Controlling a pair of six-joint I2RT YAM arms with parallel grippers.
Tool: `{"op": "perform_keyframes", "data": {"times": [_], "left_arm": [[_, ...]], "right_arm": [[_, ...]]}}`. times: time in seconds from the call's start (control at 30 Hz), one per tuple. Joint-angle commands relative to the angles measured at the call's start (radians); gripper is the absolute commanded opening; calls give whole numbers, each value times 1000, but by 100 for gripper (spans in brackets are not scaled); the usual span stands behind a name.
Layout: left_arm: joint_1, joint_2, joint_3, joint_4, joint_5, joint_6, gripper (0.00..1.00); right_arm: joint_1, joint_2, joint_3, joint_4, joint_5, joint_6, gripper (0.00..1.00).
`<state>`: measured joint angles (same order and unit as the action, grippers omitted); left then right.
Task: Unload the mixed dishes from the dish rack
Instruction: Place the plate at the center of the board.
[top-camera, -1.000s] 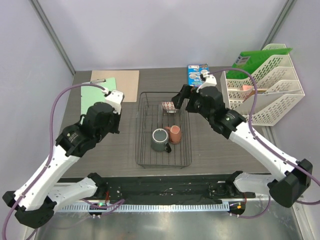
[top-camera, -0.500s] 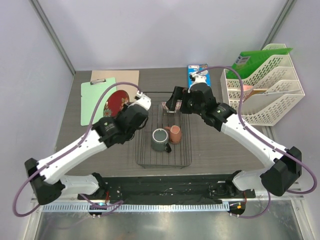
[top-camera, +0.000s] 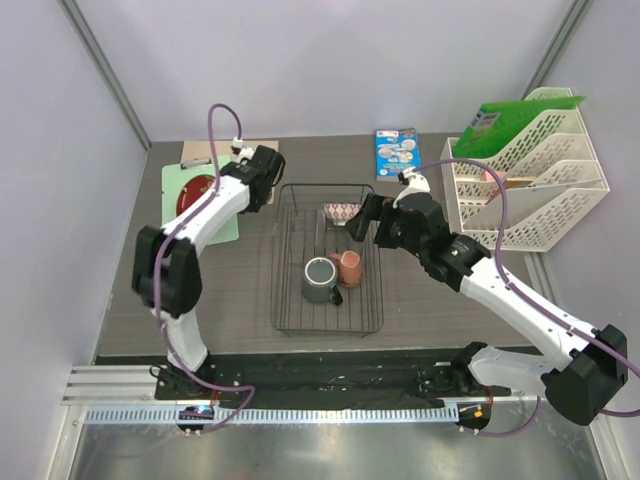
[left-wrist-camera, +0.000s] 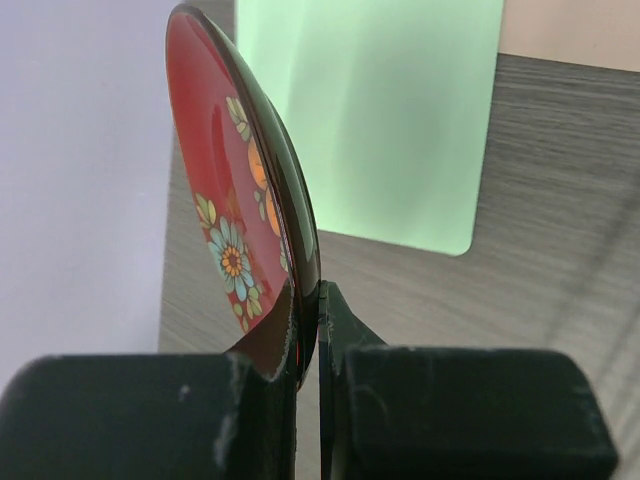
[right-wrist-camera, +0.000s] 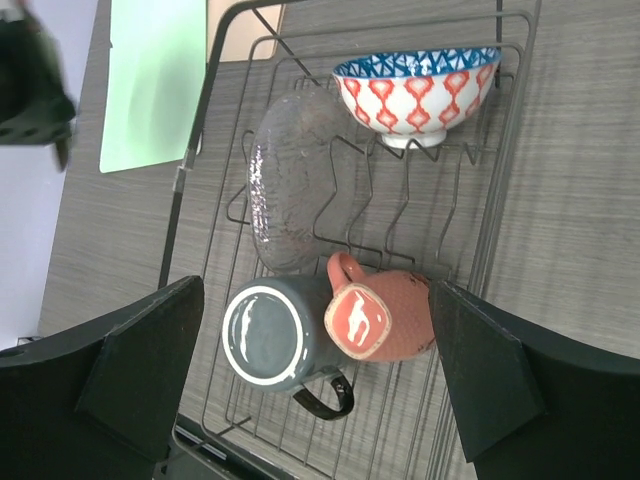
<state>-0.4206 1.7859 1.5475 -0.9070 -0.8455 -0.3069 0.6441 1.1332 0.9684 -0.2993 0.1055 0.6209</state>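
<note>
**plate out of the rack in the left gripper, four dishes inside**

the left gripper (left-wrist-camera: 308, 322) is clamped on the rim of the small dark red plate (left-wrist-camera: 238, 190), one finger on each face. the plate stands on edge in the grip, with its flowered red side turned toward the wall. it is outside the dish rack (top-camera: 284, 300), off the rack's far left corner and over the pale green clipboard (left-wrist-camera: 385, 120) on the dark table (left-wrist-camera: 540, 230). whether its lower edge touches anything cannot be told.

the right gripper (top-camera: 362, 216) hovers at the far right side of the rack with its fingers (right-wrist-camera: 140, 375) spread wide and nothing between them. just beside it, at the far end of the rack, sits the small bowl (right-wrist-camera: 415, 95), red-and-white outside and blue inside, resting on the wire dividers.

nearer the arms, the grey-green mug (right-wrist-camera: 268, 340) stands with its mouth down and its handle toward the near side. the salmon-pink cup (right-wrist-camera: 378, 320) leans against it on the right, touching. a clear glass plate (right-wrist-camera: 295, 190) stands between the wires, between the bowl and the mug.

a white tiered file tray (top-camera: 560, 190) stands well to the right of the rack, and a blue booklet (top-camera: 397, 153) lies to the left of it.
</note>
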Motion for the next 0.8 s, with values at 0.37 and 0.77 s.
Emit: {"op": "perform_keyframes", "data": {"times": [0.37,0.77], "left_arm": [[264,595,494,-29,19,-109,0],[246,583,465,0,57,-83,17]], "right_arm": [[3,-121,-115,29,11,-16,100],[5,-53,-148,75,-12,-18,100]]}}
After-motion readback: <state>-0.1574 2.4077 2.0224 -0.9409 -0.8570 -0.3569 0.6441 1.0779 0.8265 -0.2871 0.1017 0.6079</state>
